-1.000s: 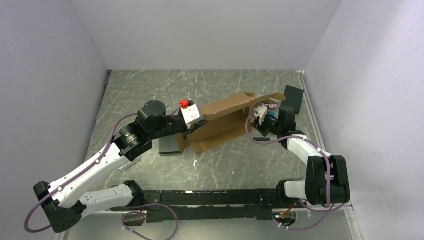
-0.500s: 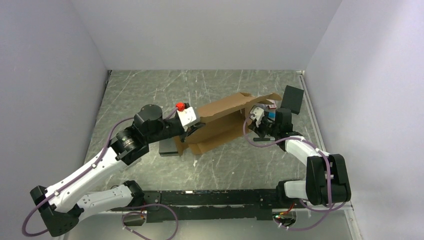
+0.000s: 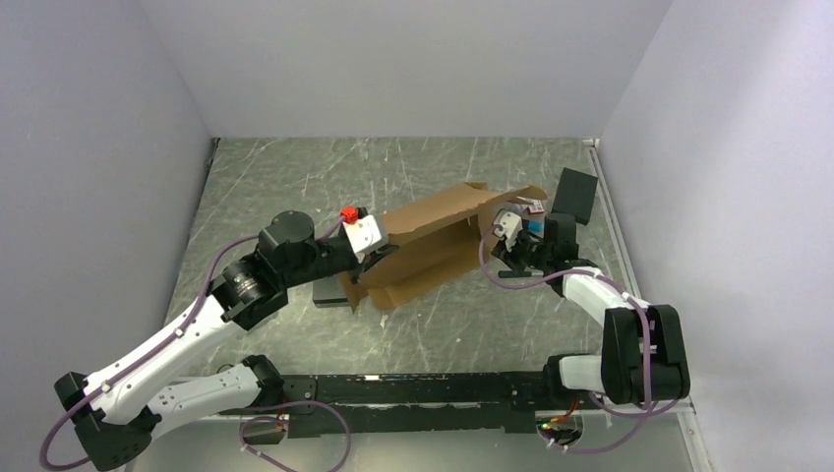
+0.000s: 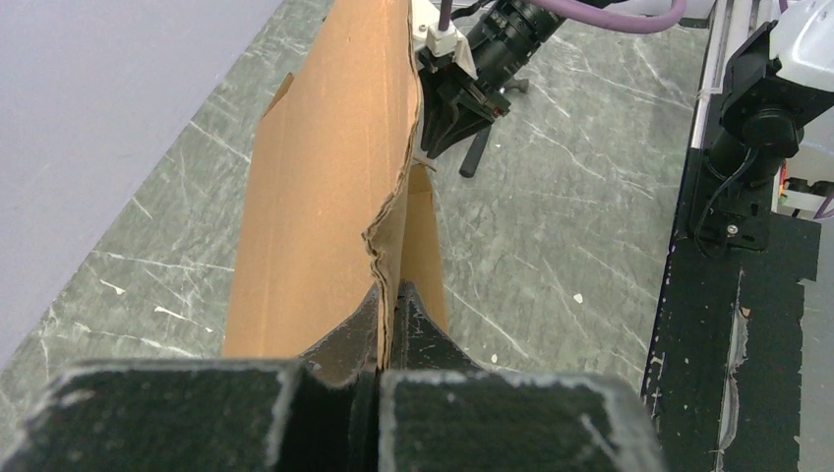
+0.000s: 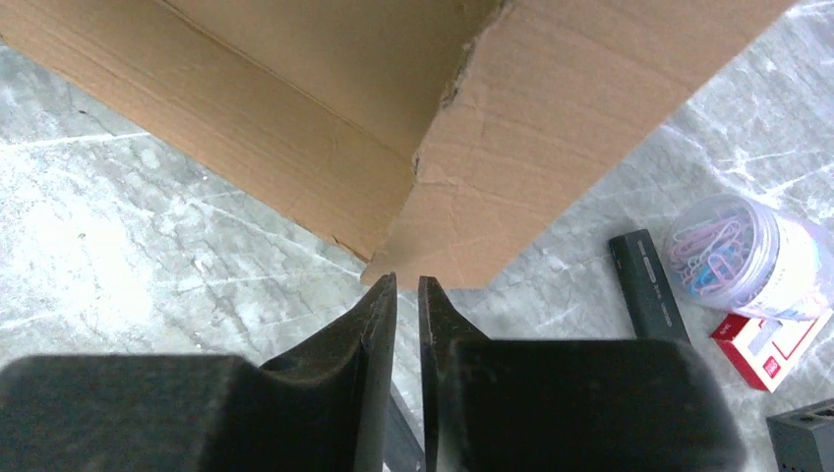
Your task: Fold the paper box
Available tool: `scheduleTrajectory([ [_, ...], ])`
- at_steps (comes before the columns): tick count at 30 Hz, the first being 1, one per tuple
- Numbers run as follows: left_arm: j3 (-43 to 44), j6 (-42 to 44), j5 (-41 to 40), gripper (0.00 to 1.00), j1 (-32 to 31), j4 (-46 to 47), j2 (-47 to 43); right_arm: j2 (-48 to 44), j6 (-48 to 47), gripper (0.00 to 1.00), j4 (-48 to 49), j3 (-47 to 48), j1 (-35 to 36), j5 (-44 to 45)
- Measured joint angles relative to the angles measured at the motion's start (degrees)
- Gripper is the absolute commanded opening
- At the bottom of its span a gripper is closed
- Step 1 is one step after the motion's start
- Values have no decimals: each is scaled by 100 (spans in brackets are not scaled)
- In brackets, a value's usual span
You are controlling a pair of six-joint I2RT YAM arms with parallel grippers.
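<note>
The paper box (image 3: 433,236), a brown corrugated cardboard sheet partly folded up, stands on edge across the middle of the table. My left gripper (image 3: 379,258) is shut on its left end. In the left wrist view the torn cardboard edge (image 4: 388,236) runs straight down between the pinched fingertips of the left gripper (image 4: 398,290). My right gripper (image 3: 495,236) is at the box's right end. In the right wrist view the right gripper (image 5: 406,280) stands open by a narrow slit just under the corner of a flap (image 5: 511,157), with nothing between its fingers.
A black block (image 3: 576,195) stands at the back right by the wall. Close to the right gripper lie a clear jar of paper clips (image 5: 738,258), a small red box (image 5: 772,344) and a black bar (image 5: 649,285). A dark flat plate (image 3: 329,290) lies under the box's left end.
The left arm has drawn back very slightly to the left, taking the box's left end with it. The right gripper's fingers have parted a little and no longer pinch the flap.
</note>
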Motion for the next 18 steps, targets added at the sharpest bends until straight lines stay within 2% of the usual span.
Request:
scheduleTrajectory([
  [5, -35, 0, 0, 0, 0, -9, -31, -144, -87, 30, -179, 17, -155, -101],
  [11, -48, 0, 0, 0, -2, -11, -39, -260, -120, 47, -199, 17, -192, -170],
  [18, -81, 0, 2, 0, -2, -9, -94, -260, -114, 56, -173, 17, -232, -142],
])
